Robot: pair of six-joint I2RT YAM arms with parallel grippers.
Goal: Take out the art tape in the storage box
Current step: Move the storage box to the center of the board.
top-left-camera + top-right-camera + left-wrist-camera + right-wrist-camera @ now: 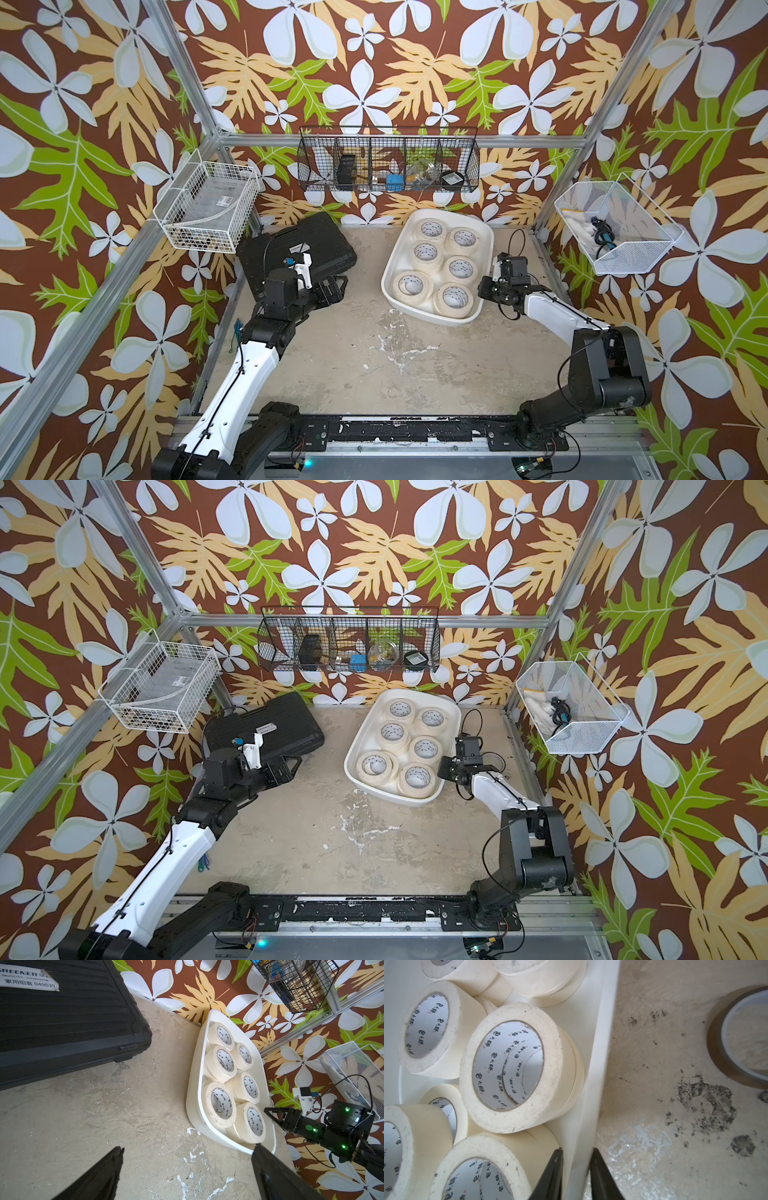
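- Right tool (pixel 576 1151) pinches storage box (pixel 602 1043) wall; I reckon to steady it. Art tape (pixel 553 1064) sits inside.
- Left tool (pixel 188 1149)?
- Spread wide over counter (pixel 104 1105), free to pick.

We're looking into a robot test cell here, a lab rig and nobody's home. Bare aluminium frame posts (pixel 183 70) box in a scuffed, paint-flecked worktop (pixel 374 353). Loud flowered wallpaper (pixel 374 62) lines every side. A left arm (pixel 232 386) and a right arm (pixel 557 311) sit bolted to a metal rail (pixel 374 432) along the near edge. Wire baskets (pixel 388 160) of odds and ends hang off the frame.
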